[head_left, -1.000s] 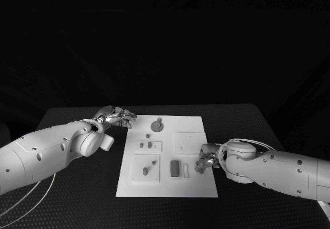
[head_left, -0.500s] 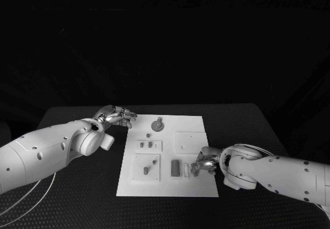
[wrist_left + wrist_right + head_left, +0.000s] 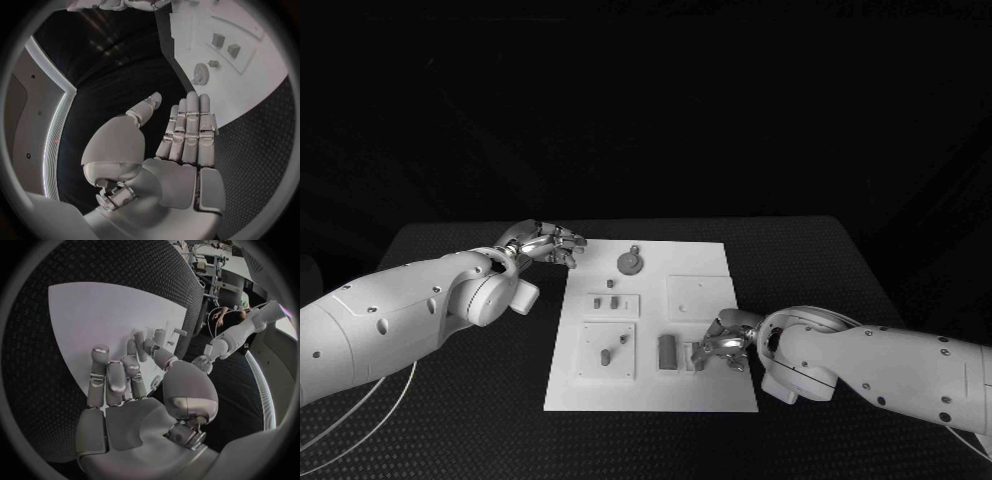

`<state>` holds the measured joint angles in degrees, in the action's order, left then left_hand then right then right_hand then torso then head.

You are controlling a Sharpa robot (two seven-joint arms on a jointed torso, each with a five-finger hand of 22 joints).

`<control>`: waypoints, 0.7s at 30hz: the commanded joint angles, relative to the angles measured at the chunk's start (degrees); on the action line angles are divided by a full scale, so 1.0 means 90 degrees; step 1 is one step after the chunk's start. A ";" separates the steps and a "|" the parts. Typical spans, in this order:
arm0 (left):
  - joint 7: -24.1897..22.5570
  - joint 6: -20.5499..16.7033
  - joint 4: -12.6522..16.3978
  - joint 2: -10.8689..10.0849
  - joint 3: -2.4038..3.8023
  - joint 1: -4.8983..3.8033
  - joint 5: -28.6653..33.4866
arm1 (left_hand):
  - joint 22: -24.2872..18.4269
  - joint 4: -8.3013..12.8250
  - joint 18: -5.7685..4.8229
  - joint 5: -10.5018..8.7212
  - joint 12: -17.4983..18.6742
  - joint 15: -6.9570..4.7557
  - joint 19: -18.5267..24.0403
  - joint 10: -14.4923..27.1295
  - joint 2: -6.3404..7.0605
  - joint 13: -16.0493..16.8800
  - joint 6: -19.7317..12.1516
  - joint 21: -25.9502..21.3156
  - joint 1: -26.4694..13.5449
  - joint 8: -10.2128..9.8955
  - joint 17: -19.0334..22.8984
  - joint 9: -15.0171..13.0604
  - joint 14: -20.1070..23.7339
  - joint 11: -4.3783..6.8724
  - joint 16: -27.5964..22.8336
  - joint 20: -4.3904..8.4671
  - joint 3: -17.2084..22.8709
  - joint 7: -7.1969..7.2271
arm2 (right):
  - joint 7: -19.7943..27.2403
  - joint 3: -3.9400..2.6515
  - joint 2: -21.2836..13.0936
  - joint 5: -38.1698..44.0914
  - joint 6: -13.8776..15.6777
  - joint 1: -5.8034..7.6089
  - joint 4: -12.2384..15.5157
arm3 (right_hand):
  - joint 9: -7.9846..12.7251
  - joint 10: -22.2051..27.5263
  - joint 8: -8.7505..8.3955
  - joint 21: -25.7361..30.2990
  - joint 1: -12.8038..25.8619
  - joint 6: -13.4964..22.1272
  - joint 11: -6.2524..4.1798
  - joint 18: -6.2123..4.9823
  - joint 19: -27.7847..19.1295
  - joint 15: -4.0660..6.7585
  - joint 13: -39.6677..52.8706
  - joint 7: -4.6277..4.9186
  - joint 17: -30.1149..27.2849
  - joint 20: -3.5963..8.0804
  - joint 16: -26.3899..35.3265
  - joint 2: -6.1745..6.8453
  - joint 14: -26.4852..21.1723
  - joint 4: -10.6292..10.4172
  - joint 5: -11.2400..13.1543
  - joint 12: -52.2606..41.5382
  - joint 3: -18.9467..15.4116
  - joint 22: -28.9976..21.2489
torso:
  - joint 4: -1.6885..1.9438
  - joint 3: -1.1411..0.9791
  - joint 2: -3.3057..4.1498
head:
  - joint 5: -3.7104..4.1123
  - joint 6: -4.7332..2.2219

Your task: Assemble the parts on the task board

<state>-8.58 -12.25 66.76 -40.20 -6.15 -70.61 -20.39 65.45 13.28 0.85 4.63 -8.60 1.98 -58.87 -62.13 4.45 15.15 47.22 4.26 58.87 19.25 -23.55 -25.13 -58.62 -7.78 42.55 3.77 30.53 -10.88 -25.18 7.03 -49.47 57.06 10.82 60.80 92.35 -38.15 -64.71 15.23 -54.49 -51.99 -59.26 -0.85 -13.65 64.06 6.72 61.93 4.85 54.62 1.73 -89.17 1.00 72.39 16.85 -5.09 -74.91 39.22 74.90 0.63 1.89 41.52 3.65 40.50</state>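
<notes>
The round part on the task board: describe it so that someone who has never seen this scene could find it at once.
Start from the white task board in the middle of the black table. Go to its far edge, near the left hand. The round part lies there: a dark disc with a small tab at its far side, while the other parts nearer the robot are small pegs and upright blocks.

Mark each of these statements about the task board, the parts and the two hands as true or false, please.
1. The right hand is over the near right part of the task board. True.
2. The left hand holds a part. False: its fingers are extended and hold nothing.
3. The left hand is beside the far left corner of the board. True.
4. The round part lies at the near edge of the board. False: it lies near the far edge.
5. The dark upright part stands just left of the right hand in the head view. True.
</notes>
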 commanded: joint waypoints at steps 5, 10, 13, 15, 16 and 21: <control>-0.0043 0.0084 0.0012 0.0014 0.0004 -0.0003 0.0033 | 0.0010 0.0002 0.0010 -0.0023 -0.0026 0.0016 -0.0008 0.0033 0.0022 -0.0011 -0.0043 -0.0025 -0.0060 0.0042 -0.0013 0.0011 -0.0015 -0.0005 -0.0033 -0.0024 -0.0003 -0.0004 | 0.0002 0.0002 0.0107 -0.0218 -0.0100 -0.0007 -0.0095 | -0.0076 -0.0031 0.0018 -0.0032 -0.0244 -0.0025 -0.0036 -0.0150 -0.0012 0.0022 -0.0017 0.0025 -0.0022 0.0020 0.0029 -0.0165 0.0001 0.0011 -0.0033 -0.0010 -0.0005 0.0134 | 0.0002 0.0005 0.0000 | 0.0022 0.0006; -0.0039 0.0084 0.0017 0.0007 0.0004 -0.0003 0.0033 | 0.0010 0.0002 0.0010 -0.0023 -0.0027 0.0016 -0.0008 0.0033 0.0022 -0.0011 -0.0043 -0.0025 -0.0060 0.0043 -0.0015 0.0012 -0.0015 -0.0005 -0.0034 -0.0024 -0.0003 -0.0004 | 0.0009 0.0002 0.0164 -0.0240 -0.0092 -0.0007 -0.0133 | -0.0076 -0.0029 0.0018 -0.0032 -0.0242 -0.0025 -0.0037 -0.0150 -0.0015 0.0023 -0.0018 0.0025 -0.0026 0.0019 0.0031 -0.0165 -0.0002 0.0009 -0.0033 -0.0008 -0.0008 0.0133 | 0.0006 -0.0001 0.0003 | 0.0007 0.0006; -0.0039 0.0084 0.0016 0.0007 0.0004 -0.0003 0.0033 | 0.0011 0.0002 0.0010 -0.0023 -0.0027 0.0017 -0.0008 0.0034 0.0023 -0.0011 -0.0044 -0.0025 -0.0061 0.0043 -0.0016 0.0012 -0.0015 -0.0005 -0.0035 -0.0024 -0.0003 -0.0005 | 0.0009 0.0003 0.0199 -0.0246 -0.0105 -0.0008 -0.0141 | -0.0075 -0.0030 0.0018 -0.0032 -0.0234 -0.0025 -0.0037 -0.0150 -0.0016 0.0025 -0.0016 0.0025 -0.0033 0.0017 0.0033 -0.0165 -0.0006 0.0007 -0.0032 -0.0008 -0.0015 0.0132 | 0.0002 0.0000 -0.0001 | 0.0005 0.0003; -0.0039 0.0083 0.0018 0.0007 0.0004 -0.0003 0.0033 | 0.0011 0.0002 0.0010 -0.0023 -0.0027 0.0017 -0.0008 0.0034 0.0023 -0.0011 -0.0044 -0.0025 -0.0061 0.0044 -0.0017 0.0012 -0.0015 -0.0005 -0.0035 -0.0024 -0.0003 -0.0005 | 0.0003 0.0003 0.0231 -0.0245 -0.0114 -0.0008 -0.0177 | -0.0075 -0.0030 0.0018 -0.0032 -0.0230 -0.0025 -0.0037 -0.0150 -0.0017 0.0025 -0.0015 0.0025 -0.0036 0.0016 0.0034 -0.0163 -0.0008 0.0007 -0.0032 -0.0008 -0.0018 0.0131 | 0.0002 0.0001 0.0000 | 0.0004 -0.0002; -0.0039 0.0085 0.0018 0.0009 0.0004 -0.0003 0.0033 | 0.0011 0.0002 0.0010 -0.0023 -0.0027 0.0017 -0.0008 0.0034 0.0022 -0.0011 -0.0044 -0.0025 -0.0061 0.0044 -0.0017 0.0012 -0.0015 -0.0005 -0.0035 -0.0024 -0.0003 -0.0005 | 0.0007 0.0003 0.0241 -0.0245 -0.0111 -0.0008 -0.0197 | -0.0075 -0.0023 0.0017 -0.0032 -0.0224 -0.0024 -0.0037 -0.0150 -0.0018 0.0026 -0.0021 0.0025 -0.0039 0.0015 0.0036 -0.0160 -0.0010 0.0006 -0.0031 -0.0003 -0.0024 0.0130 | 0.0001 0.0000 0.0001 | 0.0003 -0.0002; -0.0039 0.0090 0.0018 0.0010 0.0004 -0.0003 0.0033 | 0.0011 0.0003 0.0010 -0.0023 -0.0028 0.0017 -0.0008 0.0035 0.0022 -0.0011 -0.0045 -0.0025 -0.0061 0.0045 -0.0019 0.0012 -0.0016 -0.0005 -0.0036 -0.0024 -0.0002 -0.0005 | 0.0018 0.0005 0.0262 -0.0254 -0.0114 -0.0009 -0.0229 | -0.0066 -0.0008 0.0013 -0.0032 -0.0111 -0.0031 -0.0038 -0.0150 -0.0017 0.0028 -0.0035 0.0025 -0.0050 -0.0004 0.0046 -0.0085 -0.0014 -0.0007 -0.0031 0.0014 -0.0094 0.0120 | 0.0002 0.0001 0.0000 | 0.0002 0.0029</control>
<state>-8.57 -12.19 66.78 -40.18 -6.15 -70.61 -20.39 65.49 13.28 0.86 4.63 -8.60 1.98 -58.87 -62.14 4.45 15.16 47.22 4.26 58.87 19.46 -23.65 -25.08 -58.62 -7.76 42.55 3.77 30.53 -10.88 -25.45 7.01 -47.37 55.11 10.63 60.86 90.24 -38.79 -64.82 15.53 -54.48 -51.98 -59.32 -0.95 -13.64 64.05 6.64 61.66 4.80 54.21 1.71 -88.91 1.00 72.41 16.75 -5.32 -74.91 38.63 74.90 0.65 1.90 41.52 3.68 40.60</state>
